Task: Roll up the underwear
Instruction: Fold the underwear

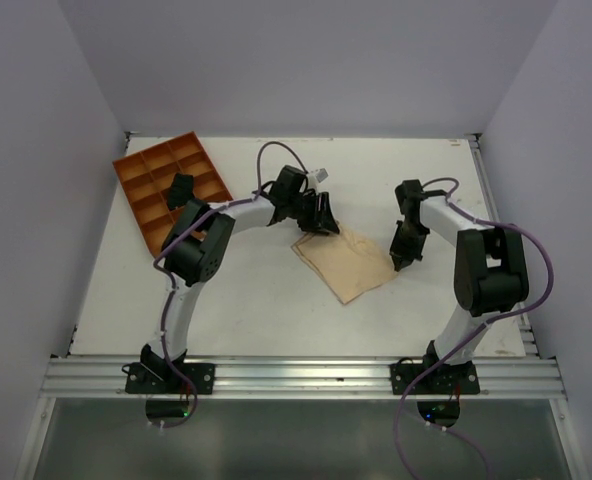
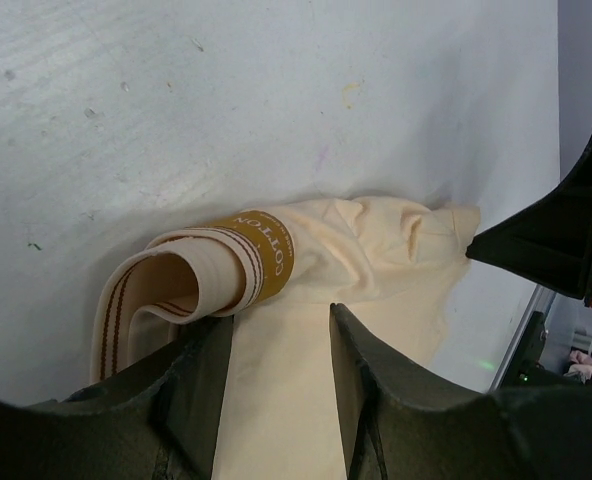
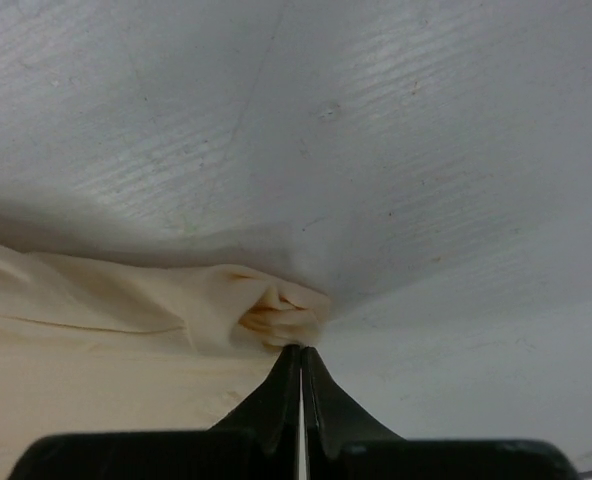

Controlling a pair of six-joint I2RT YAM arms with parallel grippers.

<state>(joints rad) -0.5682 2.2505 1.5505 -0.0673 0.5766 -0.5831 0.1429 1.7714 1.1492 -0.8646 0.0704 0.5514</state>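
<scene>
A: First entry?
B: Pale beige, wrinkled thin-fabric underwear, flat on the white table between the two arms. Its striped elastic waistband is curled over at one end.
A: Grippers?
B: Left gripper: fingers spread over the underwear, beside the curl. Right gripper: fingers pressed together, pinching the underwear's bunched far corner.
A: Surroundings?
B: Orange compartmented plastic tray, well left of the underwear, its near corner covered by the left arm.

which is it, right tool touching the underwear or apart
Touching: the right wrist view shows the right tool shut, a corner of the underwear bunched and pinched at its tips.
</scene>
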